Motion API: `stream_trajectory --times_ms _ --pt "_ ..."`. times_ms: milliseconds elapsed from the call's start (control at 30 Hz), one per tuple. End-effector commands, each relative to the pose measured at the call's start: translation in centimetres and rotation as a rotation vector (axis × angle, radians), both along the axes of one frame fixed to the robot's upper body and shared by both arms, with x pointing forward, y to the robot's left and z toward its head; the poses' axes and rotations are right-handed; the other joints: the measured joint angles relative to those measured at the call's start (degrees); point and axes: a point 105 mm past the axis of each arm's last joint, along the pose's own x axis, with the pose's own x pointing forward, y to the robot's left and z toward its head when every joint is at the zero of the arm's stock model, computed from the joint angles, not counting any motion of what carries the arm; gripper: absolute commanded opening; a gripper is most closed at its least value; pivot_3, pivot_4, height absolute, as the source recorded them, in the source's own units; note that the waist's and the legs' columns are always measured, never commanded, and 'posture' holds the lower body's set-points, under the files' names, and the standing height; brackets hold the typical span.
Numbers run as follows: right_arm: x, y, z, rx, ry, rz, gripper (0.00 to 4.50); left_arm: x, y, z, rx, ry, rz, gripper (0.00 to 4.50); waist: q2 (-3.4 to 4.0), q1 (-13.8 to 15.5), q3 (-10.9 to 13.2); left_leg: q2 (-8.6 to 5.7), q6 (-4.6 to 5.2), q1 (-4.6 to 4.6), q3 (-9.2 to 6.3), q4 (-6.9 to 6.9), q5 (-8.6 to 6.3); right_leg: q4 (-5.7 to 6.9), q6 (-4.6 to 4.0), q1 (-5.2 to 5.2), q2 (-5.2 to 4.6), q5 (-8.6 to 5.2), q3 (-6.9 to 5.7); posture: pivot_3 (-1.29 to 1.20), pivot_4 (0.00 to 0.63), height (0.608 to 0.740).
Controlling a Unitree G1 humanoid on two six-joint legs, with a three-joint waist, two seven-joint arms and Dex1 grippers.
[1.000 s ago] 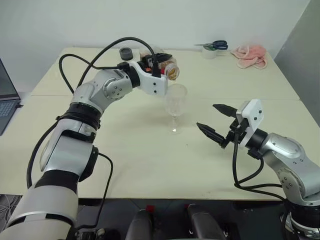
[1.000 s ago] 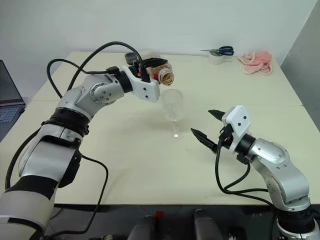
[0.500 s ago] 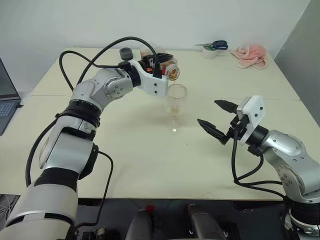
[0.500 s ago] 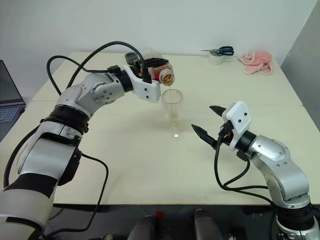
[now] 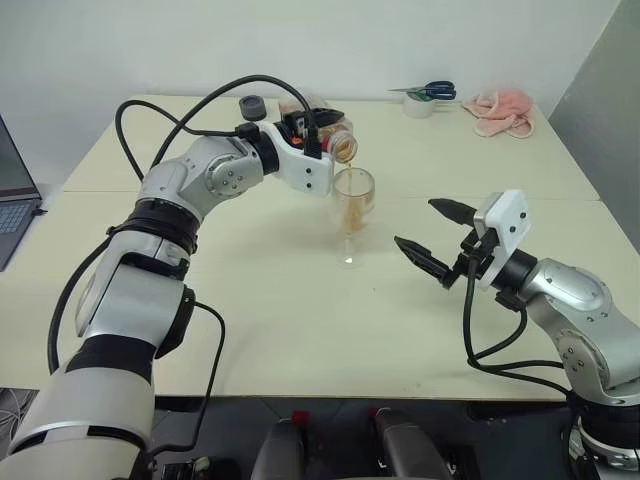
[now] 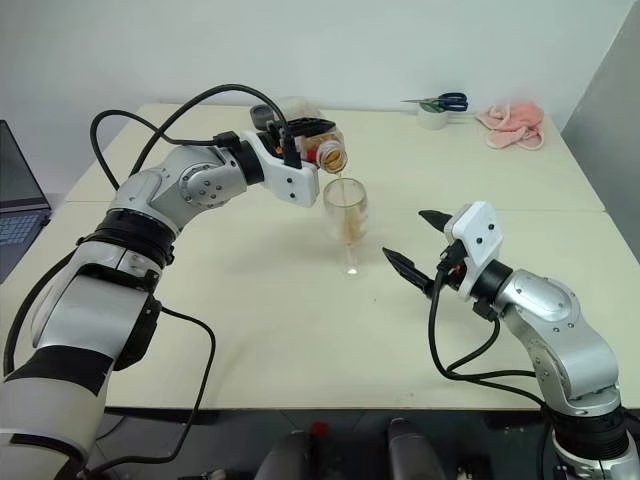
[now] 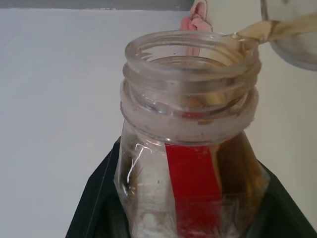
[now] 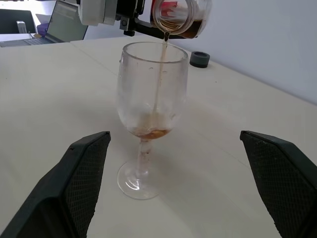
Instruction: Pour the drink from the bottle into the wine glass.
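A thin amber stream of the drink (image 8: 159,74) falls from the mouth of the bottle (image 5: 335,140) into the wine glass (image 5: 352,205), and a shallow pool sits at the bottom of the bowl. The bottle is uncapped, tipped nearly onto its side, its mouth just above the glass rim at about 11 o'clock from the glass. The left gripper (image 6: 305,128) is clamped around the bottle's body, black fingers on either side of the red label. The glass stands upright on its foot near the middle of the table (image 5: 260,300). At about 4 o'clock from the glass, near but apart from it, the right gripper (image 5: 432,238) hovers over the table with its two fingers spread wide and nothing between them, pointing toward the glass. A small dark cap (image 5: 252,105) lies on the table at 11 o'clock, beyond the left arm. Far off at 1 o'clock sit scissors (image 5: 430,91) on a white roll and a pink cloth (image 5: 503,108)
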Motion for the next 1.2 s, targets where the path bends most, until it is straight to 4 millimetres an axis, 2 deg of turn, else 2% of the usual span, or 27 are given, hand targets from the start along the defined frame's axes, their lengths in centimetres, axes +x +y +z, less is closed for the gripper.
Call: stream_trajectory --times_ms 33,1200 --pt "-0.03 -0.15 1.65 0.015 -0.069 0.001 4.50 -0.53 -0.21 2.61 -0.022 -0.081 -0.024 1.82 0.00 0.00 0.00 0.00 0.00 0.00 0.00 0.01 0.00 0.01 0.00 0.00 0.00 0.00 0.00 0.00 0.150 0.740" --pt "0.38 0.16 2.04 0.003 -0.089 0.018 4.50 -0.48 0.16 2.85 -0.028 -0.094 -0.014 1.82 0.00 -0.07 0.00 -0.06 0.08 0.32 0.07 0.13 0.06 0.69 0.01 0.02 -0.02 -0.01 0.11 0.00 0.150 0.740"
